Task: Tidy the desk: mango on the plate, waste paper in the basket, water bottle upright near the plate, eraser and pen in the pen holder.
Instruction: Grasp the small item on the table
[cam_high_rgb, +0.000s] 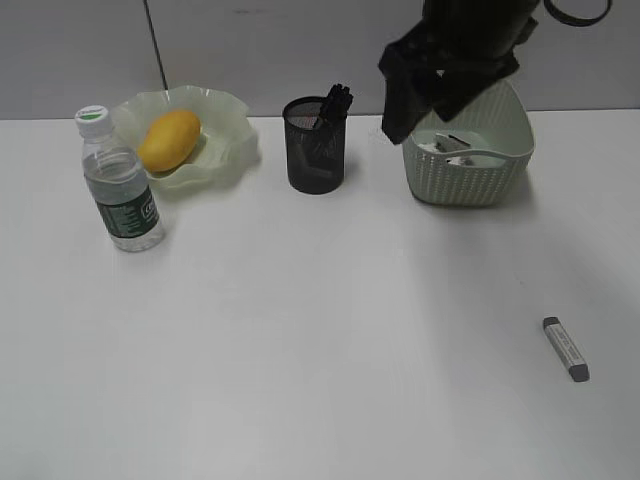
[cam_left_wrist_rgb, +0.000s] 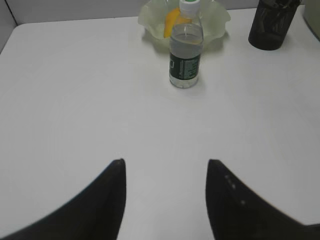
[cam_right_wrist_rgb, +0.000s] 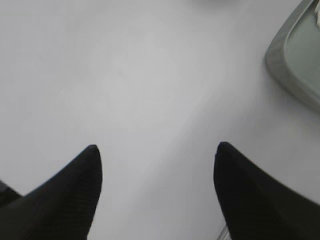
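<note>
The mango (cam_high_rgb: 170, 138) lies on the wavy-rimmed plate (cam_high_rgb: 228, 128) at the back left. The water bottle (cam_high_rgb: 120, 190) stands upright just in front of the plate. The black pen holder (cam_high_rgb: 315, 150) holds a dark pen (cam_high_rgb: 335, 103). A white paper scrap (cam_high_rgb: 455, 148) lies in the basket (cam_high_rgb: 470, 175). A grey eraser (cam_high_rgb: 565, 348) lies on the desk (cam_high_rgb: 300, 320) at the front right. My right gripper (cam_high_rgb: 420, 100) hangs open and empty above the desk left of the basket; its jaws (cam_right_wrist_rgb: 157, 150) show bare desk between them. My left gripper (cam_left_wrist_rgb: 165, 170) is open and empty, well short of the bottle (cam_left_wrist_rgb: 186, 50).
The left wrist view shows the plate (cam_left_wrist_rgb: 215, 20), the mango (cam_left_wrist_rgb: 171, 22) behind the bottle and the pen holder (cam_left_wrist_rgb: 270, 25) at the top right. The basket rim (cam_right_wrist_rgb: 295, 55) sits at the right edge of the right wrist view. A grey wall runs behind the desk.
</note>
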